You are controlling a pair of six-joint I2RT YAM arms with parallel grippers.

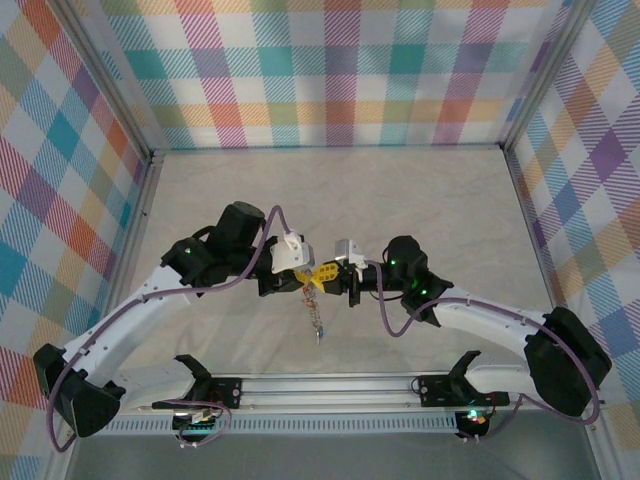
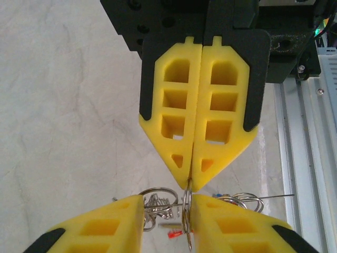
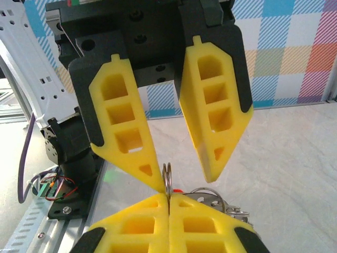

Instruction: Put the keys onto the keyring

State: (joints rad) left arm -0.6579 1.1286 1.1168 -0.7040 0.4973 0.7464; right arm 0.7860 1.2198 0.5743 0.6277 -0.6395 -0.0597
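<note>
Two robot arms meet tip to tip above the table (image 1: 330,190), near its centre, with the keyring (image 3: 167,175) held between them. The right gripper (image 3: 168,197) is clamped on the thin silver loop, which stands upright and edge-on to both wrist cameras. The left gripper (image 2: 166,205) faces it with its fingers parted. The loop sits in the gap against one yellow pad, and the left fingers grip nothing. More wire loops and the small keys (image 2: 172,235), one red head showing, hang below the pinch. From overhead the bunch trails toward the near edge. The loop lies straight ahead of the left fingers, its flat plane running along the line between the two grippers. That probably leaves the left arm best placed to act next.
</note>
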